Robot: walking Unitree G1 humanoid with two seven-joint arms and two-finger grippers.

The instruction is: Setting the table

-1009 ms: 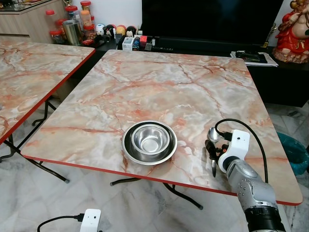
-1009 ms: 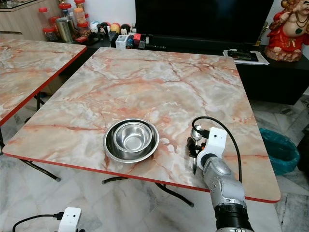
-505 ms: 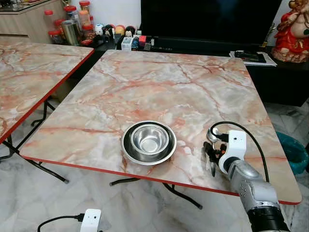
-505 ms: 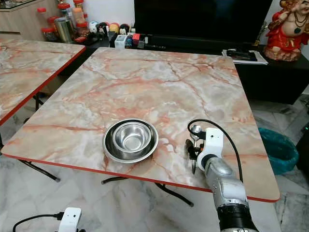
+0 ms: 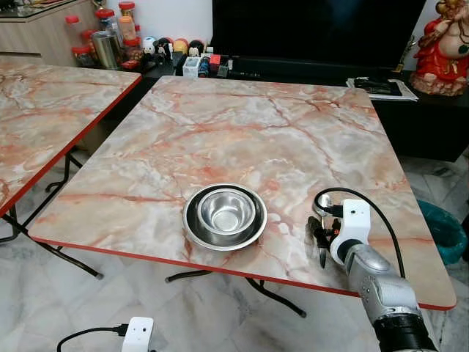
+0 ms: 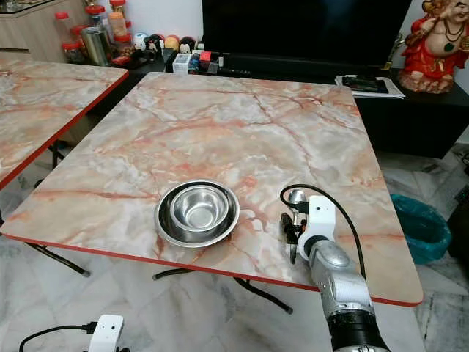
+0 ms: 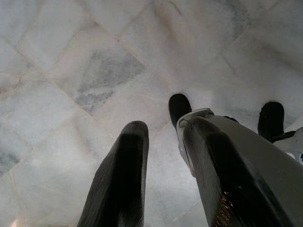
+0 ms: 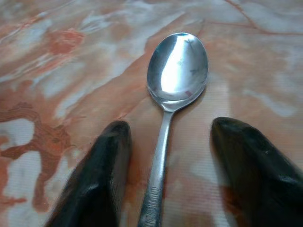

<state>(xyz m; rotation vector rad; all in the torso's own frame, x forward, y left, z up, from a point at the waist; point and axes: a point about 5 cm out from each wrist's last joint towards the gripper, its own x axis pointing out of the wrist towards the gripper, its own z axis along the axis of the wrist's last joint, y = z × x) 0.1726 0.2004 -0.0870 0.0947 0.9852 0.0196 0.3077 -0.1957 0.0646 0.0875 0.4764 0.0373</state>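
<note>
- Table [image 5: 242,132]: marble-patterned top with a red edge. A second table [image 5: 44,103] of the same pattern stands to the robot's left, apart from the first.
- Bowl [image 5: 226,212]: a steel bowl sits upright inside a wider steel plate [image 5: 192,224], close to the table's near edge.
- Spoon [image 8: 170,90]: lies flat on the table to the right of the plate, well apart from it. Its scoop faces up and points away from the robot; its handle runs back toward the robot.
- Right gripper [image 8: 168,189]: low over the table at the spoon's handle. The two black fingers [image 8: 99,184] are released and spread, one on each side of the handle, with table surface visible between each finger and the handle. Nothing is grasped.
- Right arm [image 5: 377,286]: silver, reaches forward over the table's near right corner; a black cable [image 5: 370,209] loops above the wrist.
- Left gripper [image 7: 165,179]: hangs idle below table height, aimed at the pale marble floor [image 7: 71,71]. Its fingers stand parted with a gap between them and hold nothing.
- Background: a dark low cabinet [image 5: 308,70] behind the table carries jars [image 5: 110,37] at its left end and a red figurine [image 5: 443,48] at its right end. A teal bin [image 5: 447,227] stands on the floor to the right of the table.
</note>
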